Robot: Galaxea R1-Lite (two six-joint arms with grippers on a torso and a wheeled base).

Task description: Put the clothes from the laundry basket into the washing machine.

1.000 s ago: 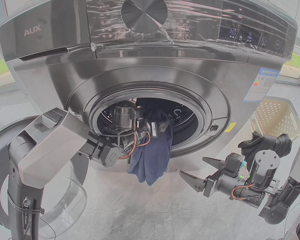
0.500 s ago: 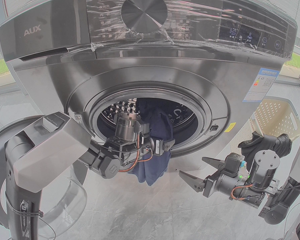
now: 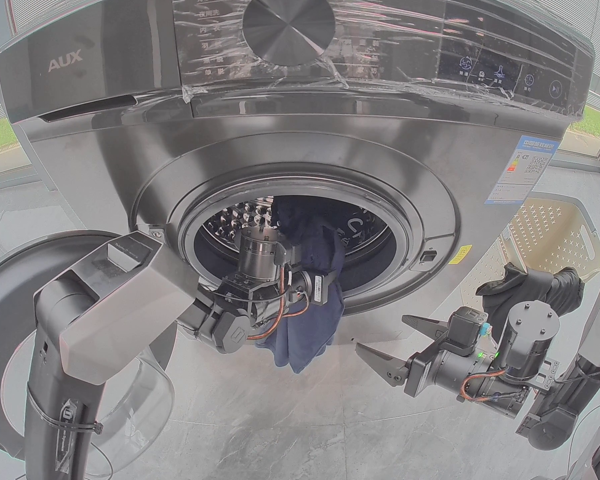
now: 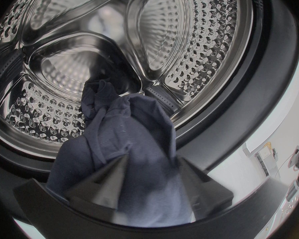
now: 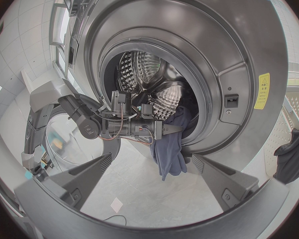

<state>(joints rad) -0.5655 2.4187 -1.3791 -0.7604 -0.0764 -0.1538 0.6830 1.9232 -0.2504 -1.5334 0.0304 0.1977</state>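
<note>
The round door (image 3: 7,315) hangs open at the left of the washing machine (image 3: 313,135). At the drum (image 4: 176,34) mouth, the left gripper (image 4: 152,158) is closing its jaws on a navy garment (image 3: 307,328). The garment is bunched inside the opening, draped over the rim and trailing toward the floor. Further right, the right gripper (image 3: 383,335) hovers low above the floor, jaws apart and holding nothing. Beside the machine stands the laundry basket (image 3: 553,228), with dark clothes (image 3: 533,288) over its front edge.

Garment (image 3: 307,331) draped over washing machine (image 3: 313,141) drum lip. Laundry basket (image 3: 553,228) at machine's 3 o'clock, door (image 3: 0,328) at 9.
</note>
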